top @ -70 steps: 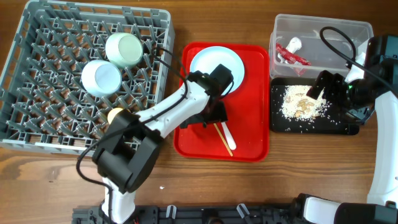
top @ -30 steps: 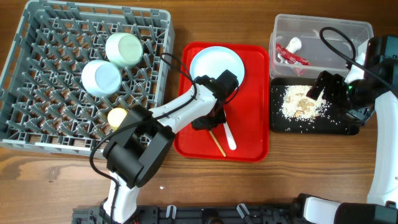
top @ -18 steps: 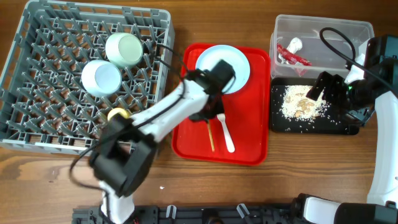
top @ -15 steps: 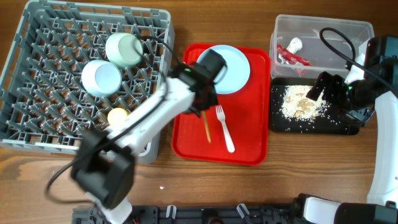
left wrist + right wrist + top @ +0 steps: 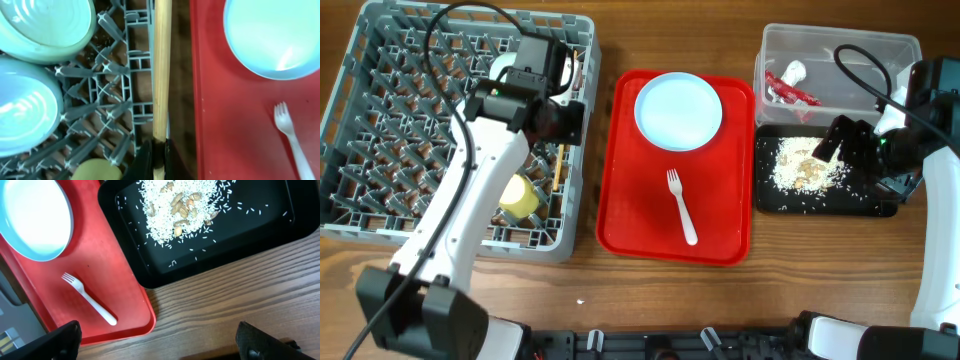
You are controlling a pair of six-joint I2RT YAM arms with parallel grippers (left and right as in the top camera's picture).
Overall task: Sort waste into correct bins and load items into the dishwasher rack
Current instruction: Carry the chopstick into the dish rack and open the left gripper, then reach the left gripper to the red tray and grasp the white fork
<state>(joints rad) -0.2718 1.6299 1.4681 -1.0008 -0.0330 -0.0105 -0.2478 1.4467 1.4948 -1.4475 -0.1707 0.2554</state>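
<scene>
My left gripper [image 5: 159, 153] is shut on the middle of the thin wooden chopstick [image 5: 161, 75]. The stick hangs over the right edge of the grey dishwasher rack [image 5: 380, 60], beside the red tray. Two mint bowls [image 5: 45, 22] [image 5: 22, 112] and the yellow cup [image 5: 520, 197] sit in the rack. The pale-blue plate [image 5: 678, 110] and white fork [image 5: 681, 205] lie on the red tray. My right gripper [image 5: 160, 342] stands open over the black tray [image 5: 165, 277] holding rice scraps [image 5: 180, 210]. The red wrapper [image 5: 790, 88] lies in the clear tub [image 5: 840, 45].
The red serving tray [image 5: 630, 200] lies between the rack and the two bins. My left arm [image 5: 470, 210] crosses the rack's right half, hiding part of one bowl from above. Cables run over the rack's top and the clear tub.
My left gripper lifted the chopstick off the red tray and carried it left over the rack's right edge. The plate and fork shifted a little on the tray. The right arm stayed still.
</scene>
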